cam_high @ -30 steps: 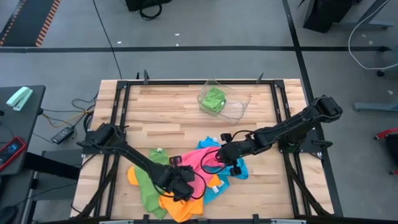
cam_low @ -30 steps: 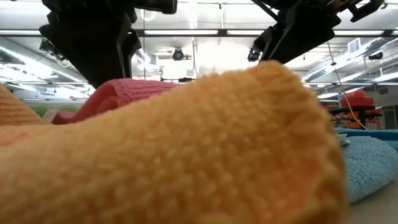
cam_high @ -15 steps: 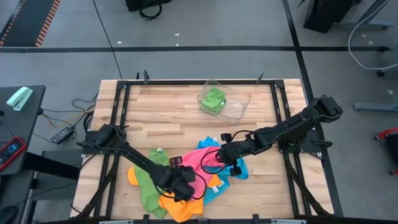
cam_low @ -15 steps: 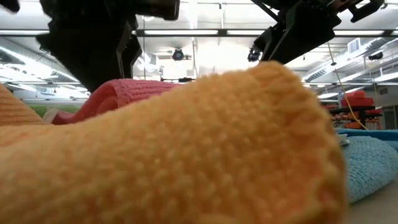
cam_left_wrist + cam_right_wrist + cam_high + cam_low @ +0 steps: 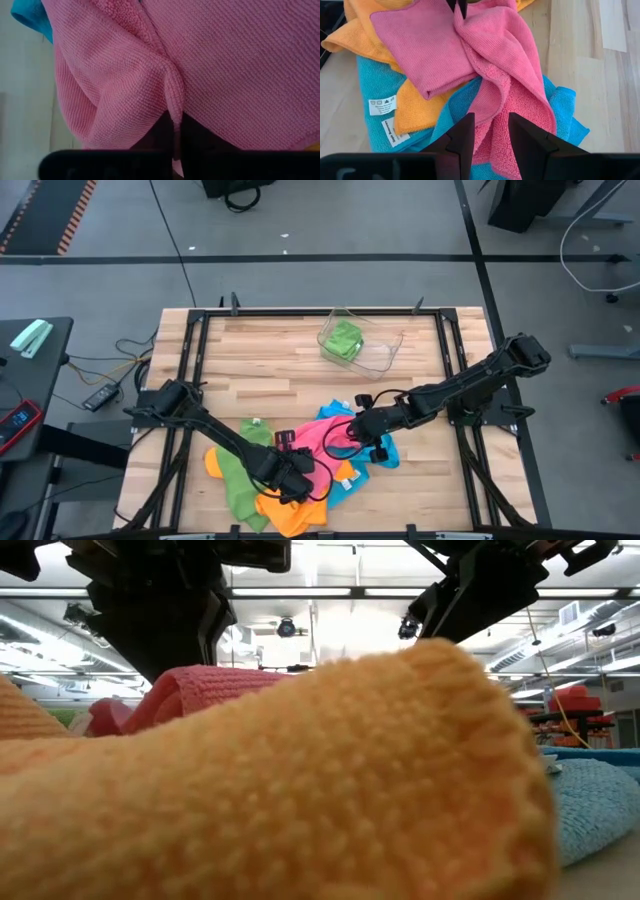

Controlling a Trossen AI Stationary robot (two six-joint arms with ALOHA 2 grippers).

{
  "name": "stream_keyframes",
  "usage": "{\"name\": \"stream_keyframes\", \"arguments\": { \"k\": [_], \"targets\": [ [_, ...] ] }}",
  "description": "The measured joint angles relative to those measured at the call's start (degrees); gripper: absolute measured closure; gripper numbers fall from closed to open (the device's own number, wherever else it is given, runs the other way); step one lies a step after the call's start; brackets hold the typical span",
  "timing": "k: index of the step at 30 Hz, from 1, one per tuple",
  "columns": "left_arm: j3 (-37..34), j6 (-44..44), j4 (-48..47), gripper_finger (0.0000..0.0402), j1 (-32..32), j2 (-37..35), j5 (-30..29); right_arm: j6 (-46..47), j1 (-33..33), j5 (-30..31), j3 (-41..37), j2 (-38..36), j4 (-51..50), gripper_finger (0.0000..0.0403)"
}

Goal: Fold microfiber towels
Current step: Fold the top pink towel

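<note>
Left jaws: left gripper (image 5: 174, 131) was pinched closed on a raised fold of the soft pink microfiber towel (image 5: 220, 65)
Right jaws: right gripper (image 5: 490, 131) stood parted over the pink cloth, gripping nothing
Towel location: near table edge, atop orange towel (image 5: 290, 512) and sky-blue towel (image 5: 375, 85)

A clear plastic tray (image 5: 385, 352) sits at upper centre of the wooden table (image 5: 270, 375); cables (image 5: 120, 355) lie at left.

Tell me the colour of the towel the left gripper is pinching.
Pink towel; left gripper shows it best in the left wrist view.
</note>
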Motion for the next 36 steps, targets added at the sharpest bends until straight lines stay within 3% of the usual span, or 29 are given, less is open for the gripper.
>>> {"name": "stream_keyframes", "arguments": {
  "k": [4,10,18,26,36],
  "targets": [
    [0.0,-0.01,-0.3,0.0388,0.04,-0.01,0.03,-0.04,0.0,0.0,0.0,0.0,0.0,0.0275],
    [0.0,0.04,-0.28,0.0358,0.04,-0.02,1.6,-0.09,0.0,0.0,0.0,0.0,0.0,0.0275],
    [0.5,0.62,-0.68,0.0385,0.13,-0.11,2.15,-0.11,0.0,0.0,0.0,0.0,0.0,0.0275],
    [0.5,1.88,-3.76,0.0388,0.64,-2.94,2.3,-0.77,0.0,0.03,0.0,-0.01,0.13,0.0275],
    [0.57,3.42,-7.51,0.0386,4.82,-9.48,10.53,-11.42,3.86,5.73,-0.02,4.26,16.9,0.0275]
  ]
}}
